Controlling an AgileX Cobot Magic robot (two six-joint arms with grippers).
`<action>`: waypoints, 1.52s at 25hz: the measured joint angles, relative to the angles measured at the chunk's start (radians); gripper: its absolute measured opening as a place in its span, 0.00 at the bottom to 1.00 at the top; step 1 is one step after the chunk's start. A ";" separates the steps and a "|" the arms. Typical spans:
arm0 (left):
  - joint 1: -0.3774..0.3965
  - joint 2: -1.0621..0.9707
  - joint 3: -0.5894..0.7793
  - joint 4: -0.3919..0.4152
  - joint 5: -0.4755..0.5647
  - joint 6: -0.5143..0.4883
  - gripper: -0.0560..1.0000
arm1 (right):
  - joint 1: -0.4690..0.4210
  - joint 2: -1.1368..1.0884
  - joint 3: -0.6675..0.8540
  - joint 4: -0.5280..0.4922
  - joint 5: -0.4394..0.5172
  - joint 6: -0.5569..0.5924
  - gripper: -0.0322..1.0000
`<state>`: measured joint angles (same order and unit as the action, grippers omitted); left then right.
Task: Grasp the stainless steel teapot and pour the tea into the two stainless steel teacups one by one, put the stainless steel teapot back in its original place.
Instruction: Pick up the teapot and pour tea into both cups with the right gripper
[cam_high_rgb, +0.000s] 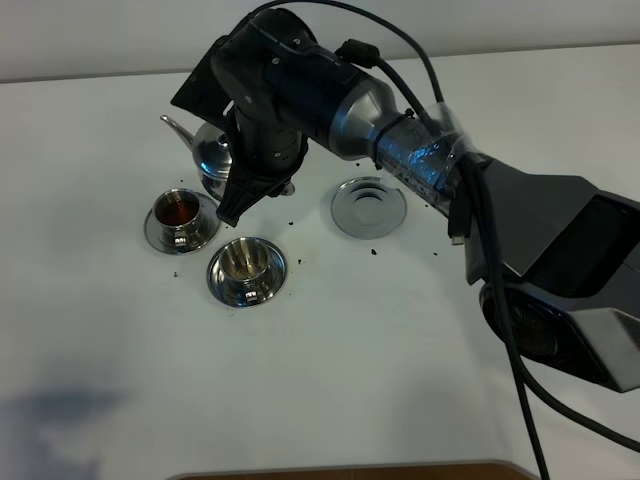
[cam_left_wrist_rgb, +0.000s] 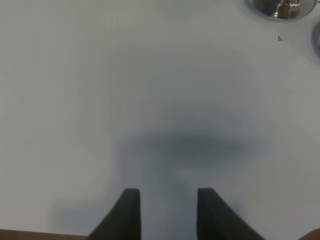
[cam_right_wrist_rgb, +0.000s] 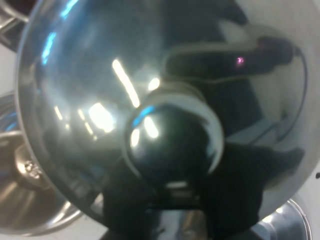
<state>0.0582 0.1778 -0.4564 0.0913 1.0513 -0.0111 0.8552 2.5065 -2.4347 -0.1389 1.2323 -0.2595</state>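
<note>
The stainless steel teapot (cam_high_rgb: 212, 153) hangs from my right gripper (cam_high_rgb: 243, 192), which has reached across to the left and is shut on its handle side; the handle is hidden under the wrist. Its spout points to the far left. Its lid and knob (cam_right_wrist_rgb: 172, 139) fill the right wrist view. Just in front stand the two teacups on saucers: the left cup (cam_high_rgb: 181, 212) holds brown tea, the right cup (cam_high_rgb: 246, 262) looks empty. The teapot's round saucer (cam_high_rgb: 367, 206) lies bare to the right. My left gripper (cam_left_wrist_rgb: 167, 214) is open over bare table.
Small dark tea specks (cam_high_rgb: 372, 250) lie scattered on the white table (cam_high_rgb: 380, 360) around the saucers. The right arm's body and cables (cam_high_rgb: 520, 260) span the right half. A saucer rim (cam_left_wrist_rgb: 280, 7) shows far off in the left wrist view.
</note>
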 joint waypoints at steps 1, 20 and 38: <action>0.000 0.000 0.000 0.000 0.000 0.000 0.36 | -0.003 0.000 0.002 0.003 0.000 0.005 0.22; 0.000 0.000 0.000 0.000 0.000 0.000 0.36 | -0.039 0.010 0.064 0.043 -0.001 0.030 0.22; 0.000 0.000 0.000 0.000 0.000 -0.002 0.36 | -0.039 -0.317 0.403 0.024 -0.006 0.105 0.22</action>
<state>0.0582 0.1778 -0.4564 0.0913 1.0513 -0.0128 0.8157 2.1891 -2.0321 -0.1146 1.2265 -0.1545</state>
